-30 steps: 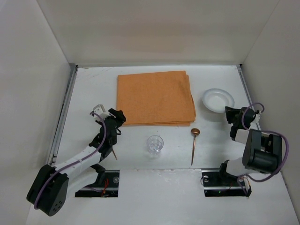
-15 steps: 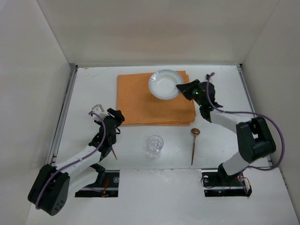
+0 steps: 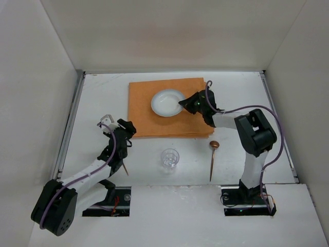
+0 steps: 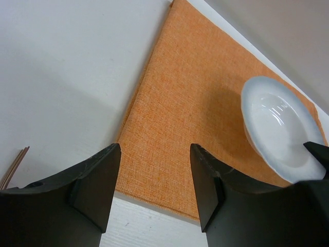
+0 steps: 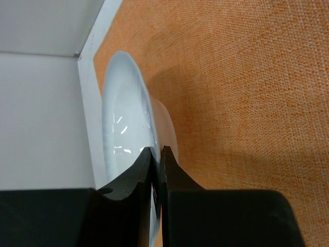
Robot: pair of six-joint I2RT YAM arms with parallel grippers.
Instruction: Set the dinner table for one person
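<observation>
The dinner table is the big white surface. On it lies an orange cloth mat. My right gripper is shut on the rim of a white plate and holds it over the mat's middle; the plate and mat show in the right wrist view. My left gripper is open and empty at the mat's near left corner; its view shows the mat and plate. A clear glass and a brown spoon lie near the front.
Thin brown sticks lie under my left arm, their tips also showing in the left wrist view. Metal rails run along the table's left and right edges. White walls enclose three sides.
My right gripper took the plate from the table's right side, carried it left over the mat, and now holds it lower near the mat's middle. The left arm has stayed still.
</observation>
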